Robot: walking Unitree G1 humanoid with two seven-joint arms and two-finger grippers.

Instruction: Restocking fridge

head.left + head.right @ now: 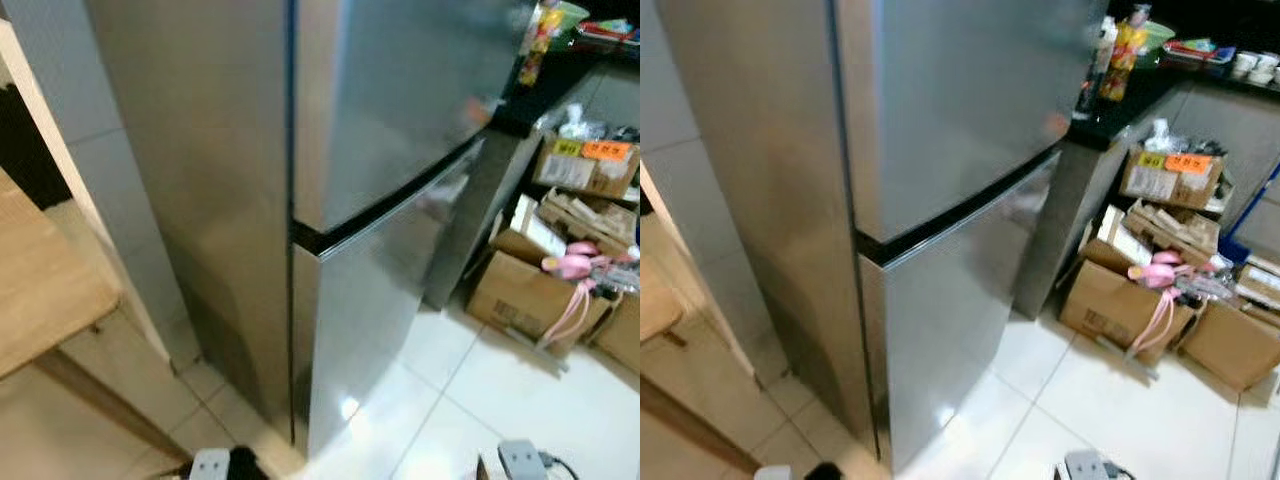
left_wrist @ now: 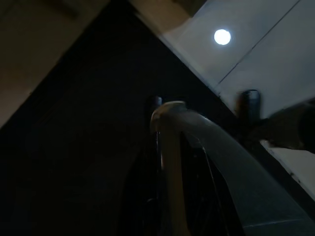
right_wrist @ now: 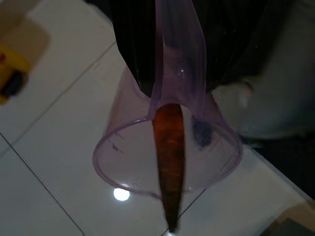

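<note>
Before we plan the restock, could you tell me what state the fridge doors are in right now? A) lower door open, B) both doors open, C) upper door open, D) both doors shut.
D: in the head views the fridge has its upper door and lower door flush with the body, only a dark seam between them.

- L arm (image 1: 210,465): silver-grey block w/ flat face at lower edge of head view. Black part sits right beside it.
- R arm (image 1: 520,460): grey boxy piece, rounded corners, lighter top face. Thin black cable curls off its side.
- L gripper (image 2: 202,103): black, v. dark and blurred in wrist view. Surface detail too dim to tell.
- R gripper (image 3: 179,44): black, matte, w/ faint fine vertical ribbing/stripes on both sides in wrist view.
</note>
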